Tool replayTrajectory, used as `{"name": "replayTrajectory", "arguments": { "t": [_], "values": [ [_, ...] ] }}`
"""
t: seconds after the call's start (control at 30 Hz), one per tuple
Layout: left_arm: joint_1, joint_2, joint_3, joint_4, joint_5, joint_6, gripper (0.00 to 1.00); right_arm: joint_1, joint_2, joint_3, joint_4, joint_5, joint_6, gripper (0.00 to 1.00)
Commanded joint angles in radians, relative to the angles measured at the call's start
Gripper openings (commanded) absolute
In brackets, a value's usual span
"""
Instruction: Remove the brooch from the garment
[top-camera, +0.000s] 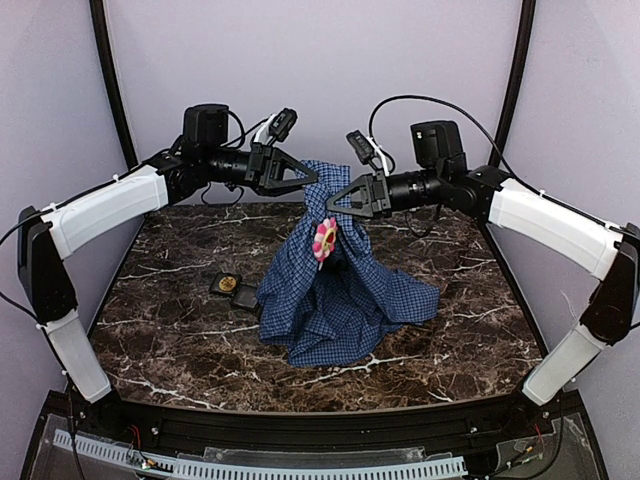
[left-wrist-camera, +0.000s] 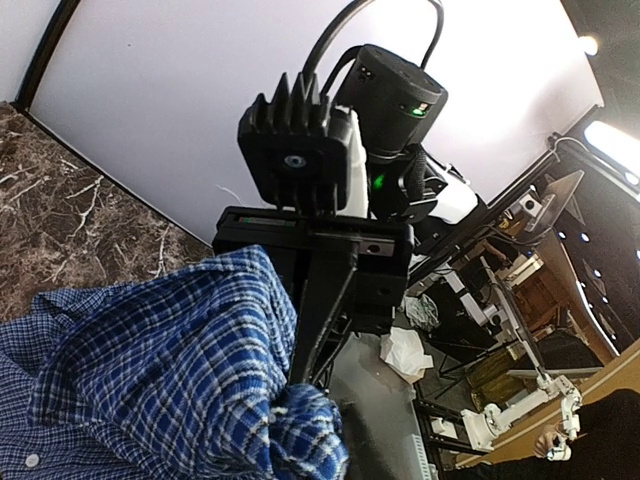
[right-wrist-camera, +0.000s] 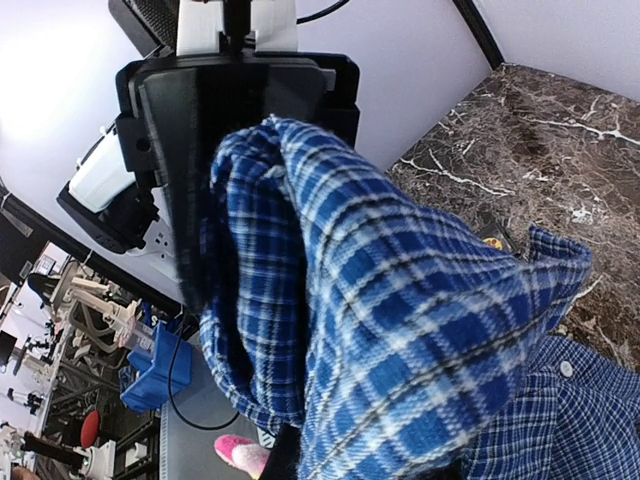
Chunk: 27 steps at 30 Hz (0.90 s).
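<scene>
So the brooch, a pink flower with a yellow middle, was pinned high on the front of the shirt, facing the near side. The shirt itself was hoisted up like a little tent over the middle of the bench, with its hem pooled on the marble.

The left pincer came in from the left and was pinching the very top fold of the cloth; its wrist view showed check fabric bunched right at the fingertips. The right pincer sat just above and right of the brooch, open with cloth between its fingers, so it wasn't clamped on the shirt yet.

A black tray with something gold in it lay just left of the hem.
</scene>
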Motion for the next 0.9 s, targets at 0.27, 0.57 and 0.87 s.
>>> {"name": "replayTrajectory", "arguments": {
  "t": [0.27, 0.57, 0.87],
  "values": [
    [-0.025, -0.190, -0.042, -0.414, -0.748, 0.333, 0.97, 0.012, -0.113, -0.084, 0.013, 0.416, 0.160, 0.00],
    [-0.186, -0.261, -0.074, -0.355, -0.897, 0.309, 0.99, 0.080, -0.129, -0.085, 0.037, 0.621, 0.311, 0.00],
    [-0.267, -0.150, -0.013, -0.378, -0.928, 0.297, 0.99, 0.101, -0.118, -0.057, 0.044, 0.675, 0.352, 0.00]
  ]
}}
